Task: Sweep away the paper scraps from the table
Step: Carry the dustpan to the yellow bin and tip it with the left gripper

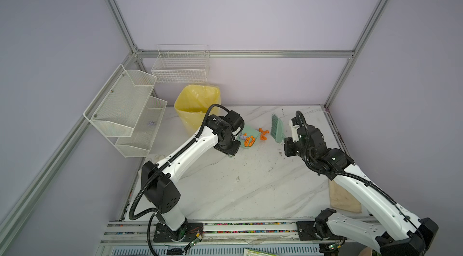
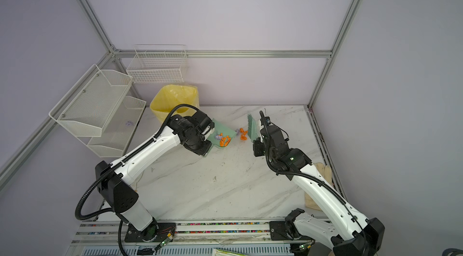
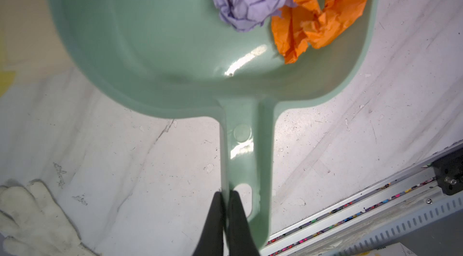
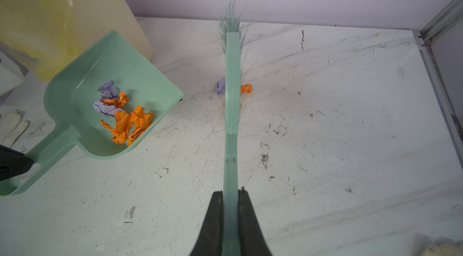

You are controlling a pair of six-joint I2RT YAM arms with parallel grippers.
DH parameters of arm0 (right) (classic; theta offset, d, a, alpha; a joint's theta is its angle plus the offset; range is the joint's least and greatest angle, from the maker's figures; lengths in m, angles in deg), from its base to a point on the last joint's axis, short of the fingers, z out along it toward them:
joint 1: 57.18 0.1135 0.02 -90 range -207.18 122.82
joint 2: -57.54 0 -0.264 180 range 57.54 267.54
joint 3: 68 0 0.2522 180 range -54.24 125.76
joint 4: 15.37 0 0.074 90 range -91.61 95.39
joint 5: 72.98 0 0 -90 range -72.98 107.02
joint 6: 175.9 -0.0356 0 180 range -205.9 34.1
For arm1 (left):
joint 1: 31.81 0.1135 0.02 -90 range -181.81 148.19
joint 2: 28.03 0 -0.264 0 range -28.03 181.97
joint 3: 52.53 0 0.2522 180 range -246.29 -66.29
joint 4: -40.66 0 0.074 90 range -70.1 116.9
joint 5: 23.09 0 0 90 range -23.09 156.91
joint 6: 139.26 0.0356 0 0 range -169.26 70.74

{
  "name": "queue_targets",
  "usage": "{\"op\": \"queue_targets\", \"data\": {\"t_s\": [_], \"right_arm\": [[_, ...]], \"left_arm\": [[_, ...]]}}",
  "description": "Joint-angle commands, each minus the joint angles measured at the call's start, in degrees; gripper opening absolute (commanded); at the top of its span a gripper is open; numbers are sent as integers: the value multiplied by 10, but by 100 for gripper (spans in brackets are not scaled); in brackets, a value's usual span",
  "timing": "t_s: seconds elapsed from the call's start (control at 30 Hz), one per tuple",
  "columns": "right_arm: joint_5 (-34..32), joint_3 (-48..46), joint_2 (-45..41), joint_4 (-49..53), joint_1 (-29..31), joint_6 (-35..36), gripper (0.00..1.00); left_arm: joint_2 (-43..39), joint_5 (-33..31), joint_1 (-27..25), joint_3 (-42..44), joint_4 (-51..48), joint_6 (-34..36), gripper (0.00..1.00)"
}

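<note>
A green dustpan (image 1: pixel 249 130) (image 2: pixel 220 127) (image 4: pixel 82 86) rests on the white marble table (image 1: pixel 238 187), its mouth facing right. Several orange and lilac paper scraps (image 1: pixel 248 140) (image 3: pixel 313 16) (image 4: pixel 125 119) lie inside it. My left gripper (image 3: pixel 225 193) is shut on one side of the dustpan's handle near its hanging hole. My right gripper (image 4: pixel 231 192) is shut on the handle of a green brush (image 1: pixel 276 127) (image 4: pixel 231 91). The brush stands just right of the dustpan's mouth. A few more paper scraps (image 1: pixel 263 135) (image 2: pixel 243 134) (image 4: pixel 246 88) lie on the table against its bristles, partly hidden.
A bin with a yellow liner (image 1: pixel 198 104) (image 4: pixel 50 16) stands behind the dustpan at the back left. White mesh shelves (image 1: pixel 125 106) hang on the left wall and a wire basket (image 1: pixel 180 66) on the back wall. A white glove (image 3: pixel 32 212) lies near the left edge, another cloth (image 1: pixel 343 197) at the right.
</note>
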Motion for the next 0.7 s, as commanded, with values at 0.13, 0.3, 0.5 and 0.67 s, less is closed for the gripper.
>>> {"op": "queue_targets", "data": {"t_s": [0.13, 0.3, 0.5, 0.67], "right_arm": [[6, -7, -12, -21, -1, -13, 0], [9, -12, -16, -22, -1, -16, 0], [13, -14, -24, -21, -1, -20, 0], [17, -17, -31, -19, -1, -23, 0]], "left_arm": [[-26, -46, 19, -98, -21, 26, 0], [-27, -55, 35, -130, -22, 32, 0], [-23, -58, 57, -178, -29, 35, 0], [-24, -60, 78, -212, -30, 41, 0]]}}
